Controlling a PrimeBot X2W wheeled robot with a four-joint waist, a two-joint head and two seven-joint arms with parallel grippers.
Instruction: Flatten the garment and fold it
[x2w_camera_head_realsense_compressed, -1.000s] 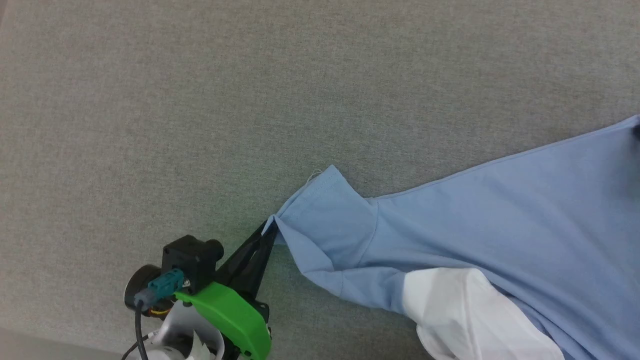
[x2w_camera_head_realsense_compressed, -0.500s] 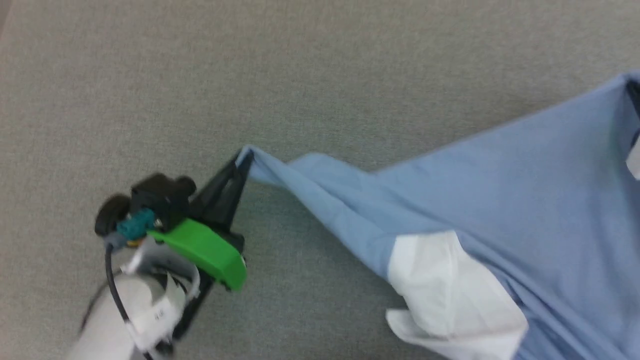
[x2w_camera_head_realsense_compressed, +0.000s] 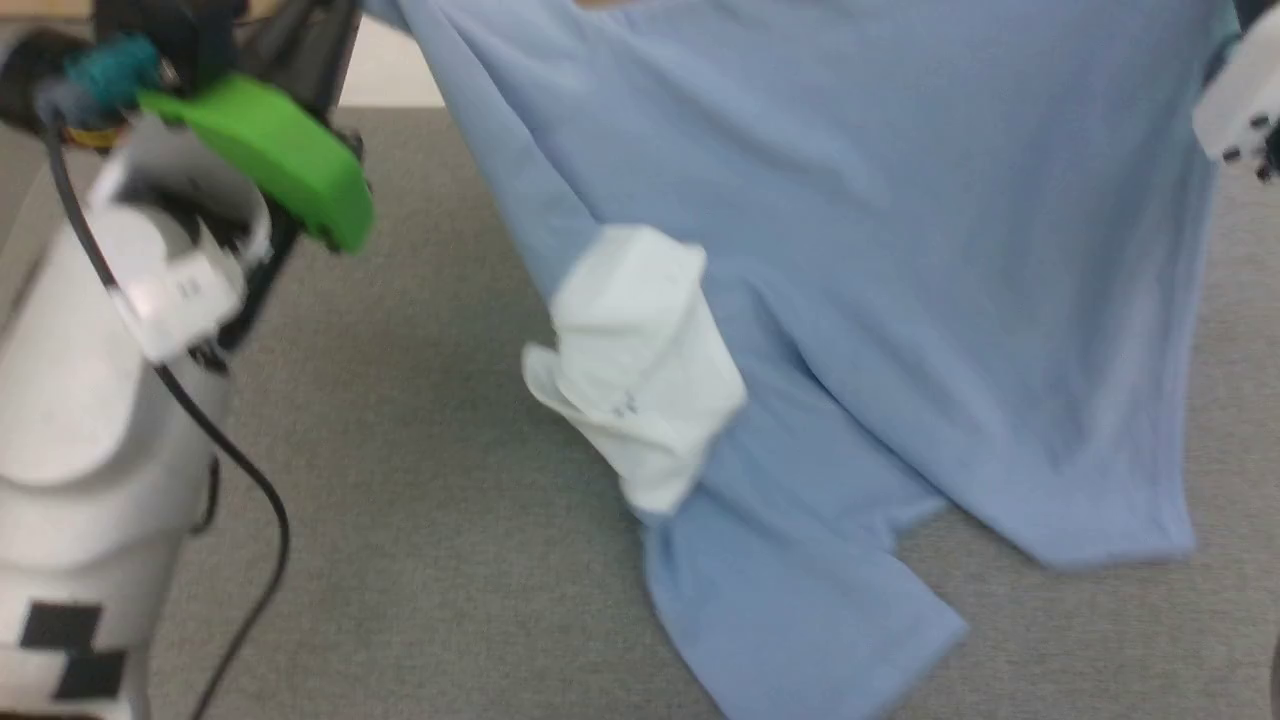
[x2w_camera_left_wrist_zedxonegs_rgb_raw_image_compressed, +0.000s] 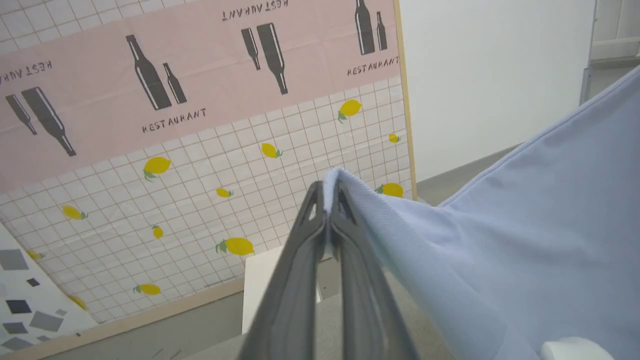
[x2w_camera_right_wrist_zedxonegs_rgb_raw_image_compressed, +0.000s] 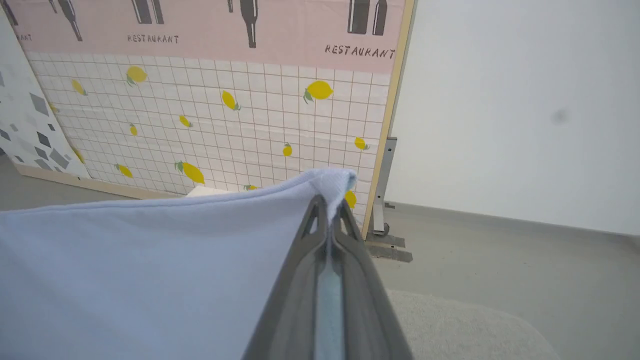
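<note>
The light blue polo shirt (x2w_camera_head_realsense_compressed: 860, 250) hangs lifted above the grey surface, stretched between both grippers, with its white collar part (x2w_camera_head_realsense_compressed: 640, 360) drooping at the middle and the lower folds trailing on the surface. My left gripper (x2w_camera_left_wrist_zedxonegs_rgb_raw_image_compressed: 330, 192) is shut on one corner of the shirt (x2w_camera_left_wrist_zedxonegs_rgb_raw_image_compressed: 525, 240); its green-cased wrist (x2w_camera_head_realsense_compressed: 260, 150) is at the upper left of the head view. My right gripper (x2w_camera_right_wrist_zedxonegs_rgb_raw_image_compressed: 328, 207) is shut on another corner of the shirt (x2w_camera_right_wrist_zedxonegs_rgb_raw_image_compressed: 150, 270); part of its white wrist (x2w_camera_head_realsense_compressed: 1235, 95) is at the right edge.
The grey fabric-covered table (x2w_camera_head_realsense_compressed: 400, 540) lies under the shirt. A lemon-and-bottle patterned panel (x2w_camera_right_wrist_zedxonegs_rgb_raw_image_compressed: 225, 110) and a white wall (x2w_camera_right_wrist_zedxonegs_rgb_raw_image_compressed: 525, 100) stand beyond it. My pale left forearm (x2w_camera_head_realsense_compressed: 90, 400) with a black cable fills the left side.
Both grippers have risen, lifting the shirt off the surface so it now hangs spread between them. The head camera has tilted too, so the whole picture has shifted.
</note>
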